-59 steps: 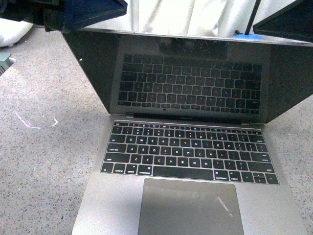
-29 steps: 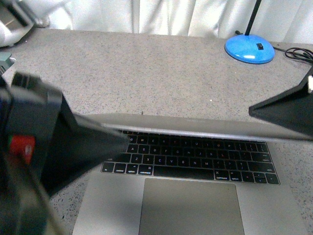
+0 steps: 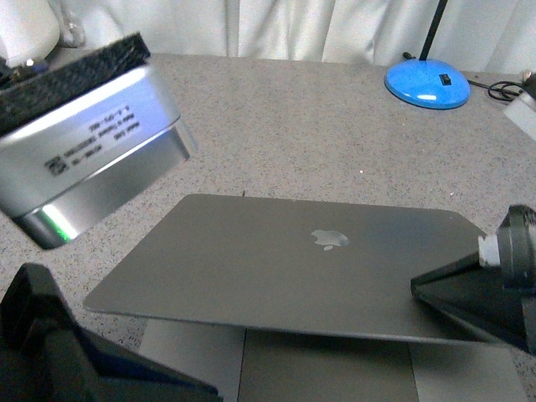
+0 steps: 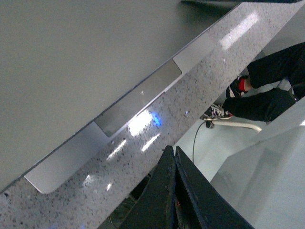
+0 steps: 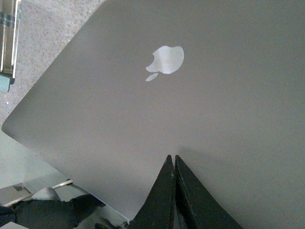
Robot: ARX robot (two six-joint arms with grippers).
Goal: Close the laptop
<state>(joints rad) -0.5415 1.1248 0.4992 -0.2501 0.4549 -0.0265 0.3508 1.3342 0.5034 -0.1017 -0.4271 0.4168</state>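
The space-grey laptop (image 3: 251, 260) lies on the speckled table with its lid nearly flat, apple logo (image 3: 329, 239) facing up. The lid's front edge still hangs a little above the base, and a strip of trackpad (image 3: 327, 373) shows below it. My right gripper (image 3: 416, 290) is shut, and its tip rests on the lid near the right front corner; in the right wrist view (image 5: 171, 157) it touches the lid below the logo (image 5: 164, 61). My left gripper (image 3: 201, 387) is shut and low at the front left, with its tip (image 4: 171, 150) past the table edge, off the laptop (image 4: 71, 62).
A blue lamp base (image 3: 427, 85) with a black stem stands at the back right, with a black cable (image 3: 502, 88) beside it. My left arm's silver wrist block (image 3: 92, 142) hangs over the table's left. Someone's legs and shoes (image 4: 257, 90) are on the floor beyond the table edge (image 4: 157, 143).
The lid has swung down from upright to nearly flat, hiding the screen and keyboard. Both grippers have come down and toward the front with it.
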